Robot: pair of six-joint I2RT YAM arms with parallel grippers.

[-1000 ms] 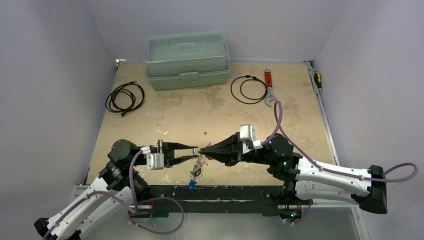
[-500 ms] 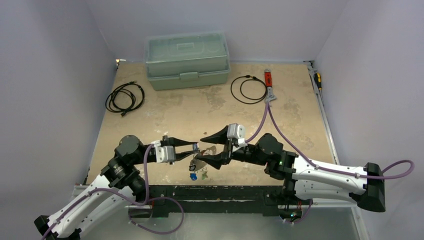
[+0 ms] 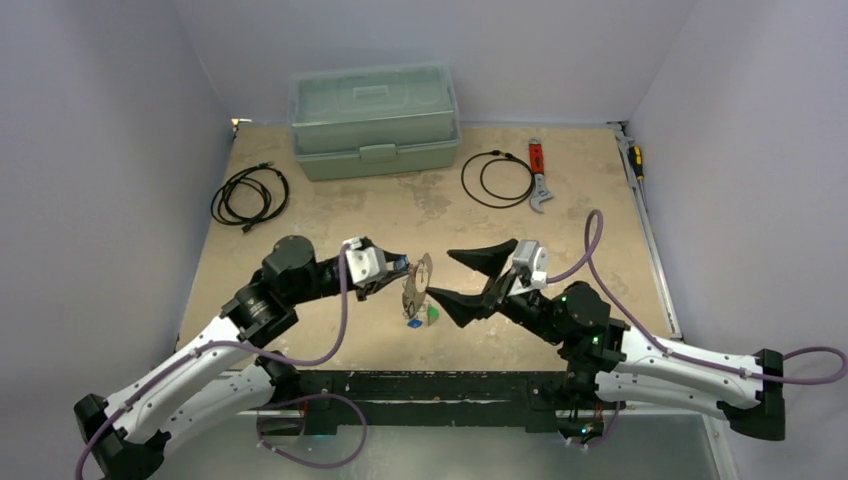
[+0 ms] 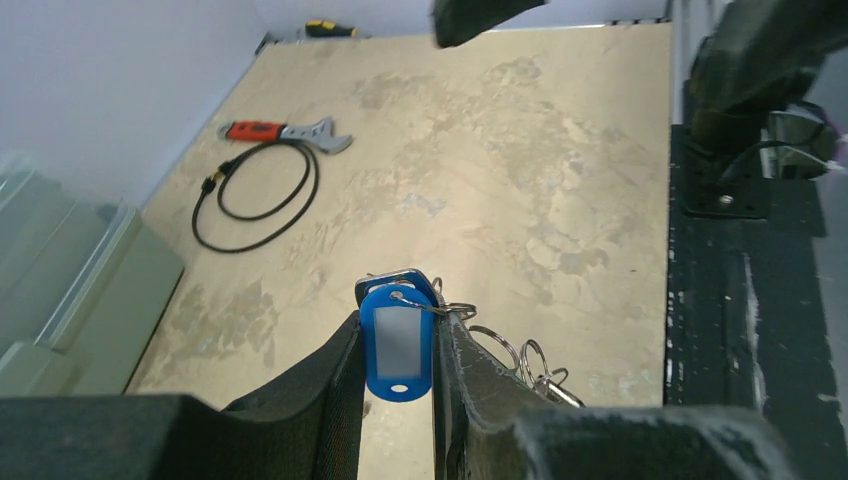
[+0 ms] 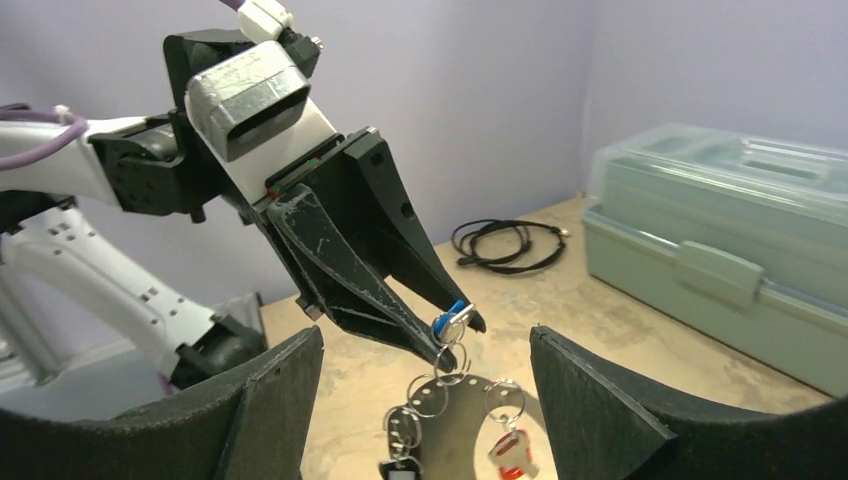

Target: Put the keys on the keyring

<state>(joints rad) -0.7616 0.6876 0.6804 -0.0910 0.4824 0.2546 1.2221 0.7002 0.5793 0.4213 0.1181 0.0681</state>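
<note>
Keyring [image 3: 423, 270]: hangs betw. both grippers, keys [image 5: 510, 449] dangling off it. L gripper [image 3: 393, 268]: jaws narrow, tips pinching blue tag [image 4: 398, 345] at top of the bunch. R gripper [image 3: 463, 278]: jaws wide, just beside ring, not touching.

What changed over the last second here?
The right gripper opened wide and drew back to the right. The left gripper, shut on the blue tag, carried the keyring and dangling keys away from the near edge. Toolbox, cables and wrench stayed put.
</note>
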